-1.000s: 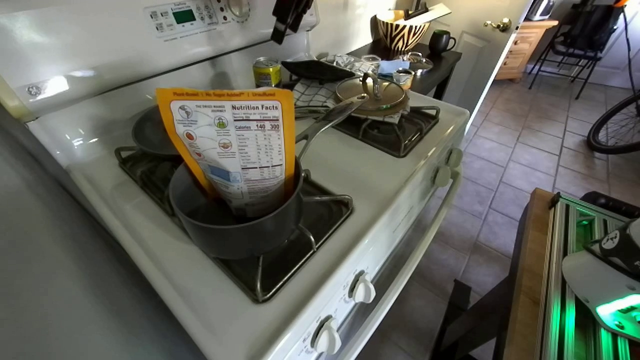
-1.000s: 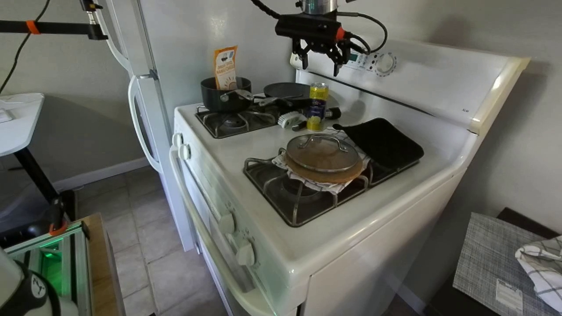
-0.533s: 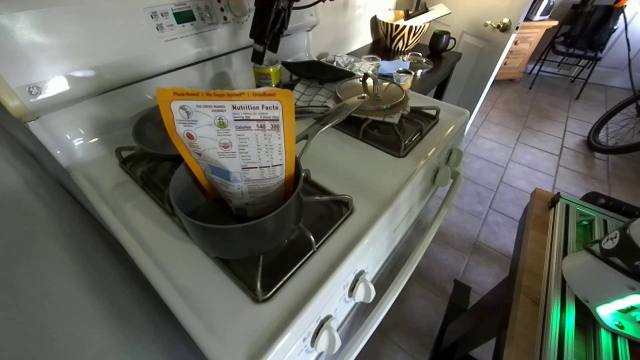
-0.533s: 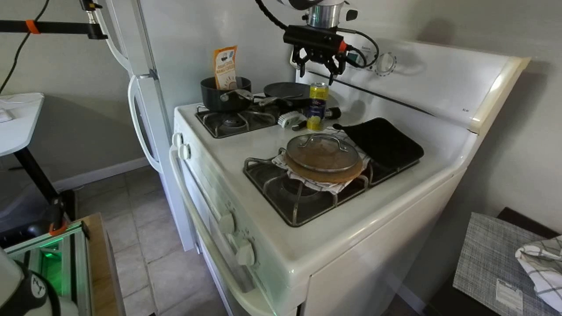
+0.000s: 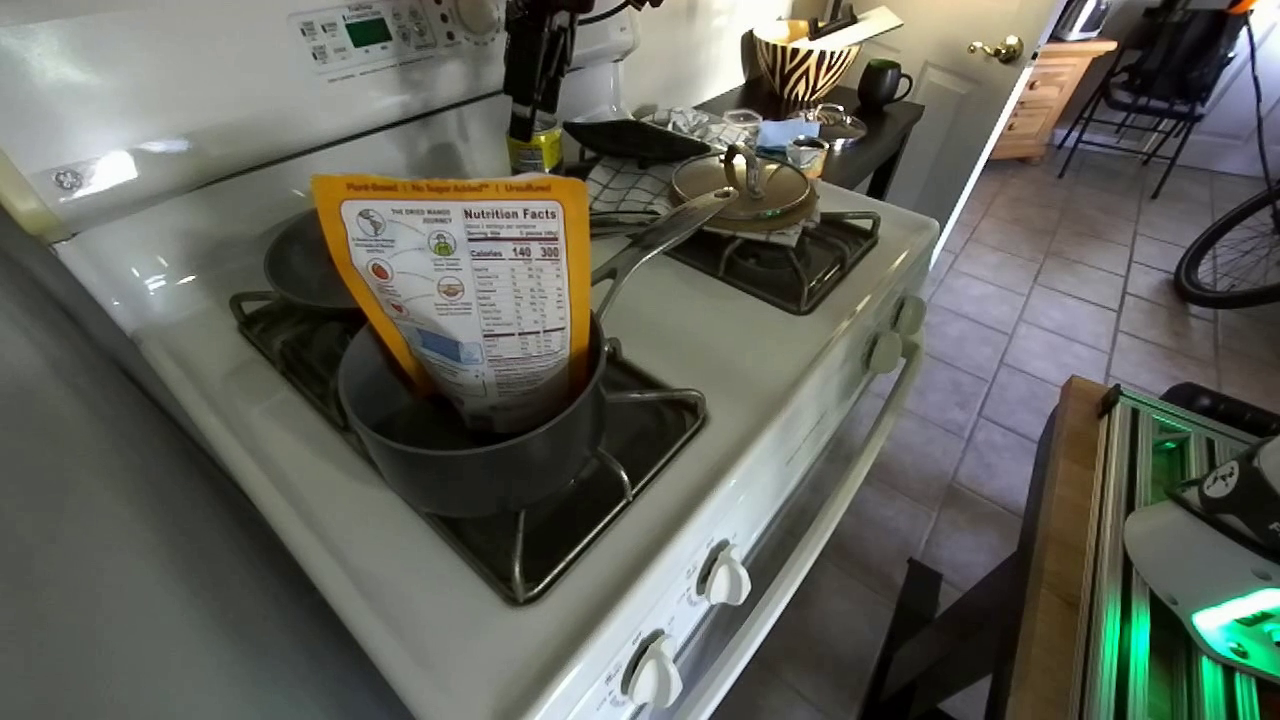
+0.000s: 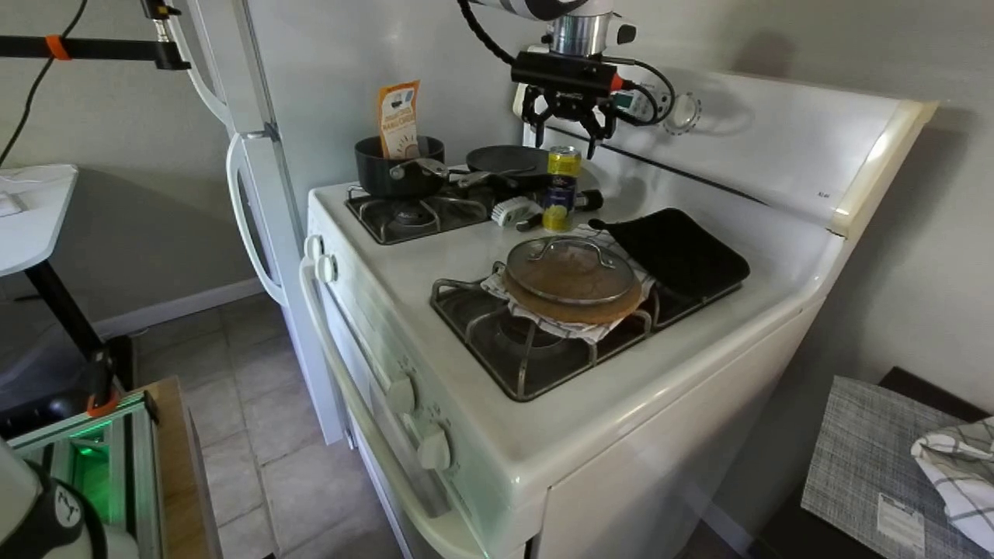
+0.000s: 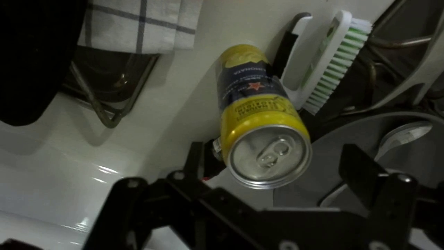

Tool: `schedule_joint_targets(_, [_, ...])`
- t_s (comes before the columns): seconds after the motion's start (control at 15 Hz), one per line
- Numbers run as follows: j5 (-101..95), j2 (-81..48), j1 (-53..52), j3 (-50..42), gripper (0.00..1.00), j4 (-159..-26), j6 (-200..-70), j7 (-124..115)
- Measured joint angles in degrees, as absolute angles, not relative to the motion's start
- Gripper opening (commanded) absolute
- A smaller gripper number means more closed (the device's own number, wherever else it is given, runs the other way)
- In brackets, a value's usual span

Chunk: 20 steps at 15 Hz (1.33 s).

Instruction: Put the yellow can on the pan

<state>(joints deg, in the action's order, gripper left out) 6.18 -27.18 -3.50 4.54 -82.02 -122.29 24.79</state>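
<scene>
The yellow can stands upright on the worktop, between the two burner grates and nearer the back edge than the front. The gripper hangs pointing down, close by the can's top. It is released, its fingers spread apart; in the wrist view the silver top of the can shows between them, with a gap on either side.

The grey pan sits at the back corner next to the fridge, and a spoon lies in it. At the front corner on that same side is a dark pot, with an orange pouch standing up out of it in both exterior views.

Towards the edge away from the fridge, a glass lid rests on a brown round base, with a checked towel beneath. A black pad lies towards the back edge there. A white brush lies just beside the can.
</scene>
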Motion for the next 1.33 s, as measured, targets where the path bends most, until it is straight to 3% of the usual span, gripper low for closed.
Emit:
schedule_joint_targets(0.2, [5.6, -28.7, -3.6, 5.0, 0.98, -80.6, -122.3, 24.8])
schedule_joint_targets(0.33, [4.9, -29.5, -3.6, 5.1, 0.74, -80.0, -122.2, 24.8])
schedule_joint_targets(0.4, [4.5, -29.8, -3.6, 5.1, 0.71, -79.8, -122.2, 24.7])
schedule_joint_targets(0.67, [3.1, -30.2, -3.6, 5.1, 0.39, -79.5, -122.1, 24.3])
schedule_joint_targets(1.33, [0.5, -29.4, -3.7, 5.5, 0.38, -74.2, -118.1, 24.6])
